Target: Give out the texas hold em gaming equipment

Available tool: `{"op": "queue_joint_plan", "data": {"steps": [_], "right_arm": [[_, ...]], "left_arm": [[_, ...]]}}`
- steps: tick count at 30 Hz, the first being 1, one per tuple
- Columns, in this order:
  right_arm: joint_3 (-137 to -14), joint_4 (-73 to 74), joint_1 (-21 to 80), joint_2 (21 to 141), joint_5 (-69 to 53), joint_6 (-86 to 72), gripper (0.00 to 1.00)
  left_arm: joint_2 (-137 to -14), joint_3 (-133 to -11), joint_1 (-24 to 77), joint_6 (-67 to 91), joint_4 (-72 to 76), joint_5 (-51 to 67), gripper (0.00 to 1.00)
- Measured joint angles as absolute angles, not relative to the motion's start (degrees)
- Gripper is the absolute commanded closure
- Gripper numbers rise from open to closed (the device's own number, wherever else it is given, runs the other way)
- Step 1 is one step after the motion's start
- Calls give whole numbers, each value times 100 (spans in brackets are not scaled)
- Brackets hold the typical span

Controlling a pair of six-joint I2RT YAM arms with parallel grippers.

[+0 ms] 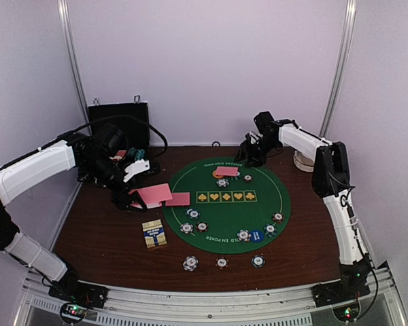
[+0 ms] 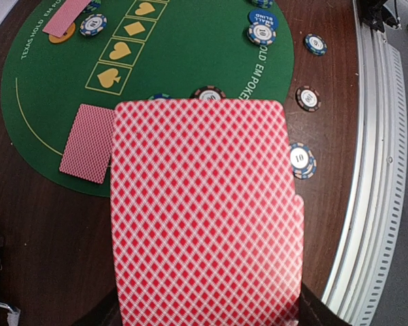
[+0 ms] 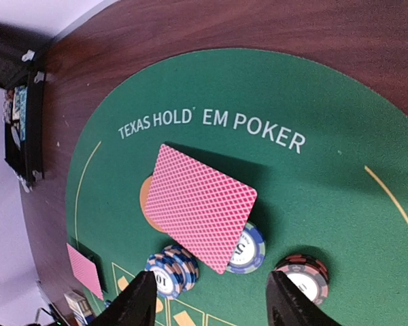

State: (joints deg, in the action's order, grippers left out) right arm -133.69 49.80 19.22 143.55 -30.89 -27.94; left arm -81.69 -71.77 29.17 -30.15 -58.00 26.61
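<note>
A stack of pink-backed playing cards (image 2: 204, 210) fills the left wrist view, and my left gripper (image 1: 130, 195) is shut on it at the green poker mat's (image 1: 224, 204) left edge; its fingers are hidden behind the cards. One card (image 2: 88, 142) lies face down on the mat just beyond the stack. At the mat's far side my right gripper (image 3: 214, 305) is open above another face-down card (image 3: 198, 204). That card rests tilted on an orange marker disc (image 3: 144, 198) and a blue chip (image 3: 250, 250), free of both fingers (image 3: 139, 299).
Striped poker chips (image 1: 190, 263) lie round the mat's near rim and on the wood in front, with a blue marker disc (image 1: 256, 236) among them. A card box (image 1: 154, 234) sits left of the mat. A black case (image 1: 119, 125) stands at the back left, a white bowl (image 1: 302, 161) at the back right.
</note>
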Motion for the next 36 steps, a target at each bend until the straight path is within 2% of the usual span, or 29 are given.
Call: {"op": "queue_joint_plan", "data": {"steps": [6,13,16,23,36], "right_arm": [[-12191,4683,2093,13141,-3000,-2766,21],[-10370,3304,3098,11356,-3470,-3433,16],[-9736,2746,3601,10965,-3699,-3817,15],[-8794,1754,4313,10794,-4038,-4687,13],[-8746,283,4998,11174,-4477,-5704,9]], "left_arm": [[-8169,-7177,2919,-3015,-5808,2661,100],[-8169,-7177,2919,-3015,-5811,2659,100],[-8169,-7177,2919,-3013,-5813,2661,100],[-8169,-7177,2917,-3011,-5813,2670,100],[-8169,-7181,2919,-3011,-5813,2681,100]]}}
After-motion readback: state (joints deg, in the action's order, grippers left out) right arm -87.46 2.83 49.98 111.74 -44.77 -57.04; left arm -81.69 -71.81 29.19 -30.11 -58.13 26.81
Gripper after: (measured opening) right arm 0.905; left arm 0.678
